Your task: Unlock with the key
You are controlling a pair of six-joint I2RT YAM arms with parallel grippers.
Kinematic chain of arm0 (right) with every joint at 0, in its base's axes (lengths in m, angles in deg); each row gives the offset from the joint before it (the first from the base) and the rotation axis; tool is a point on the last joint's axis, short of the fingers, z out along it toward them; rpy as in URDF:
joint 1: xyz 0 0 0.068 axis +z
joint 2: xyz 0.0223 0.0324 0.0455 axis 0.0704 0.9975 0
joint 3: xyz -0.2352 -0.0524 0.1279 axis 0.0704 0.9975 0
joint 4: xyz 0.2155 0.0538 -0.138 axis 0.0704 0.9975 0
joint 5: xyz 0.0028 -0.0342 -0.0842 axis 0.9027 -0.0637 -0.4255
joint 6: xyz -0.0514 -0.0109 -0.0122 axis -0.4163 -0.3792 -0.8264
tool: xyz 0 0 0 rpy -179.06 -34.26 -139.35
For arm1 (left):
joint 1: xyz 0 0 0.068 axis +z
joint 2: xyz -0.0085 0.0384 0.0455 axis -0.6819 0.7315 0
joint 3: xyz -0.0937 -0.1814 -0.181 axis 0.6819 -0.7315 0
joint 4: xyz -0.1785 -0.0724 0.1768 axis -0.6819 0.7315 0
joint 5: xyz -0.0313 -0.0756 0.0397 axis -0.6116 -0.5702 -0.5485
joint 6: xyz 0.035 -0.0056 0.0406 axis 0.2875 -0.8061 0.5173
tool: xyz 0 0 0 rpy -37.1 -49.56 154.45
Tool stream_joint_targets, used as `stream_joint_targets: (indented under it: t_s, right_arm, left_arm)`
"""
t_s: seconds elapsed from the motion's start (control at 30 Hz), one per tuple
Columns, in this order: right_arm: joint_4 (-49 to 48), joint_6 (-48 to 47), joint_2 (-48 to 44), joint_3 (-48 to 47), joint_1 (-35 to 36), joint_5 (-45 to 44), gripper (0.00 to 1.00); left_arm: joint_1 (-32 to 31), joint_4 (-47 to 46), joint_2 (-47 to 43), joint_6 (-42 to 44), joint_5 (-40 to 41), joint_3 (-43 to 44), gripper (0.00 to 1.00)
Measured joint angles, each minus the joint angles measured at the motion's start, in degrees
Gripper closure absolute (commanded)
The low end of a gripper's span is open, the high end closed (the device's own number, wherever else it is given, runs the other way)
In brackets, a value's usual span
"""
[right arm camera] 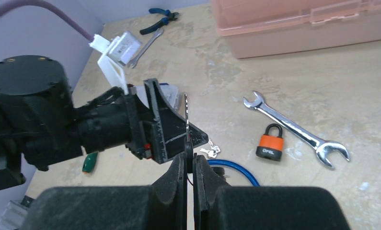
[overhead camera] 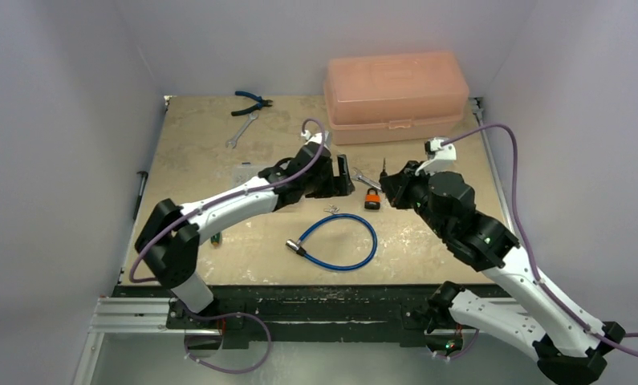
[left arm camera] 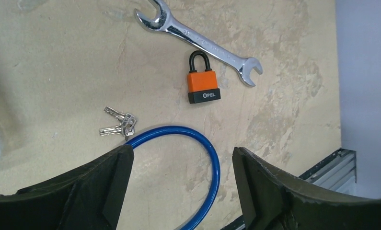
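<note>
**A:** The right wrist camera is catching what the overhead barely shows. The right gripper [right arm camera: 194, 160] is pinching the key [right arm camera: 186, 117], its thin toothed blade standing upright above the closed pads.

**B:** The left wrist view is showing the left gripper [left arm camera: 181, 158] spread wide, holding nothing. The orange padlock [left arm camera: 203, 81] is lying flat beside a shiny steel wrench [left arm camera: 202, 43]. A bare silver key bunch [left arm camera: 119, 123] is sitting just beside the blue cable lock [left arm camera: 178, 128].

**A:** Overhead, the translucent peach box [overhead camera: 396, 88] is sitting with its lid shut, contents unreadable.

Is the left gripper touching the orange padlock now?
Apart. In the left wrist view, bare table and the blue cable lie between the left gripper and the orange padlock.
</note>
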Motion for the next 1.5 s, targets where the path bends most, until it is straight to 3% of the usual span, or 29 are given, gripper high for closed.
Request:
stream_joint_targets:
  t_s: [0.33, 0.87, 1.5]
  right_arm:
    - [6.3, 0.9, -6.1, -0.1, 0.0, -4.8, 1.0]
    - [11.3, 1.4, -10.8, -0.1, 0.0, -5.3, 1.0]
    - [13.3, 1.4, -13.6, 0.9, 0.0, -5.1, 1.0]
  left_arm:
    - [-3.9, 6.2, 15.0, 0.9, 4.3, 13.5, 0.22]
    - [-9.7, 18.7, 36.6, 2.2, 11.6, 38.8, 0.21]
    - [-10.3, 22.3, 45.7, 2.0, 15.0, 47.5, 0.29]
